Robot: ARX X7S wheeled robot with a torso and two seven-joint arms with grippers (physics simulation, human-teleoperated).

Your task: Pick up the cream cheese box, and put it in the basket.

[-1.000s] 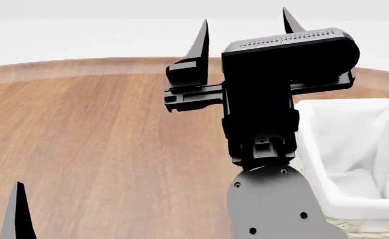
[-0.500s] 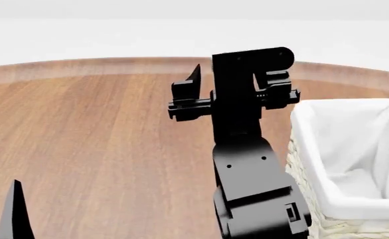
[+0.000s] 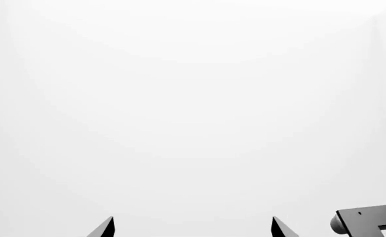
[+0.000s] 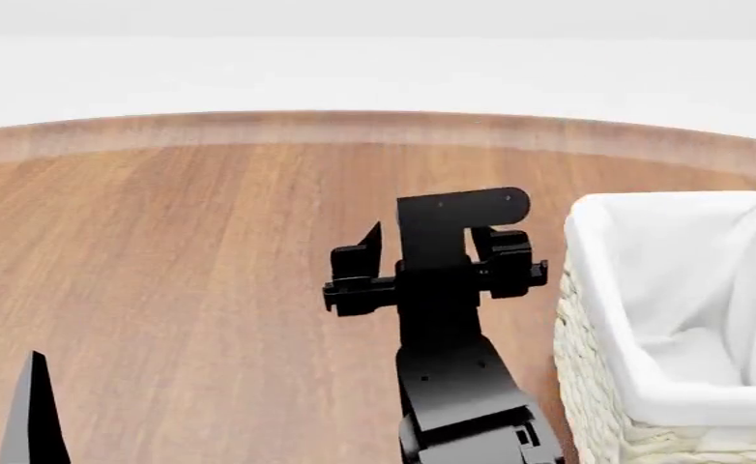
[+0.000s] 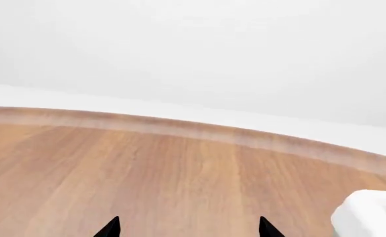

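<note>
A round wooden worktop [image 4: 197,290] with warm reddish-brown grain fills the lower head view. Its curved far edge shows a paler band. Beyond the worktop lies a plain white floor, and behind that a featureless pale wall under even light.

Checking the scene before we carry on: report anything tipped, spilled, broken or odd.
Nothing looks tipped, spilled or damaged. The basket stands upright on the wooden table, its cloth liner folded neatly over the rim. The right gripper hangs open and empty beside it. The one oddity: the cream cheese box shows in no view.
</note>
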